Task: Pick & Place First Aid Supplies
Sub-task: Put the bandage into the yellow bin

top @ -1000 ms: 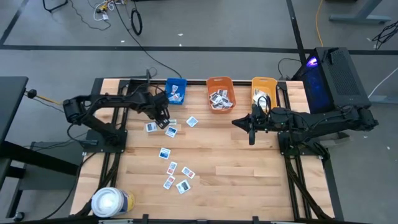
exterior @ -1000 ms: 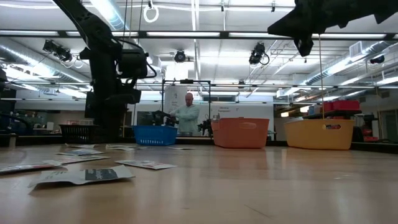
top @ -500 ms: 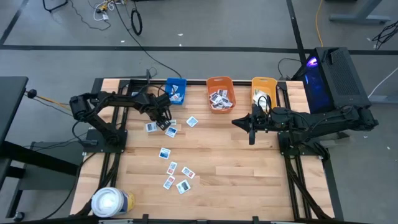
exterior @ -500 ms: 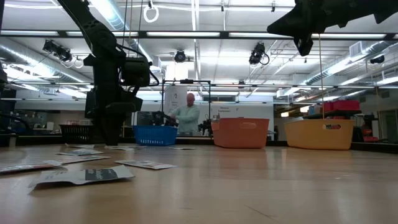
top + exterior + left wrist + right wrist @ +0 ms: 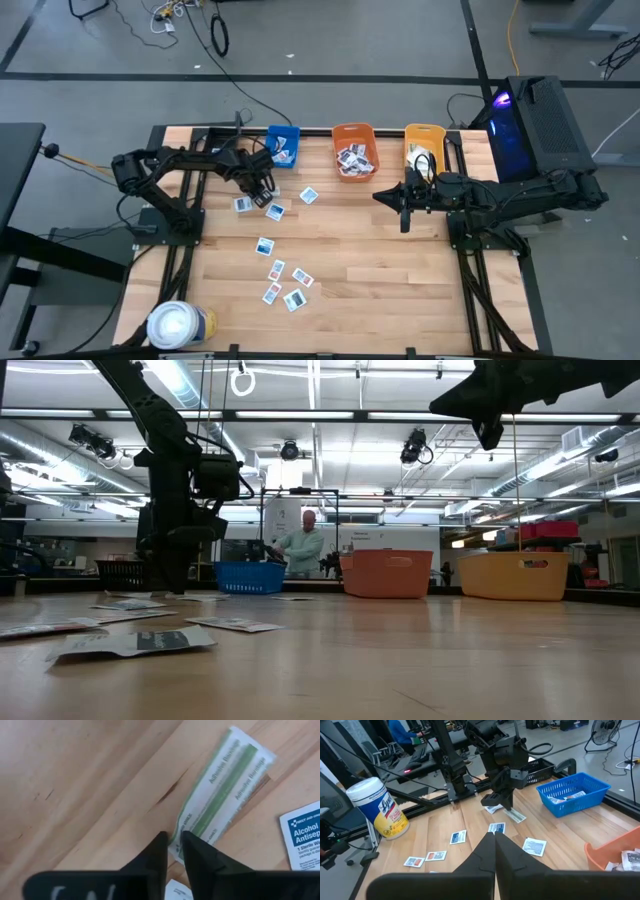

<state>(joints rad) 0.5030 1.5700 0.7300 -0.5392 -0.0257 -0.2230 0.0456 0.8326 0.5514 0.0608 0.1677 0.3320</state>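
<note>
left gripper (image 5: 171, 851) is down at the counter (image 5: 380, 270) just in front of the blue bin (image 5: 283, 146), its two dark fingers nearly pressed together and pinching the near end of a long pale greenish strip (image 5: 220, 790) that lies flat on the wood. beside that strip sits a white packet with blue print (image 5: 302, 835), and more small packets are scattered across the counter toward the front edge (image 5: 283, 283). others already lie in the blue bin and the orange bin (image 5: 354, 150); the yellow bin (image 5: 424, 145) stands next to them. right gripper (image 5: 494, 841) hangs above the counter near the yellow bin, fingers pressed together and empty. a canister of wipes stands at the front left corner. a person (image 5: 303, 547) shows in the room behind.
</note>
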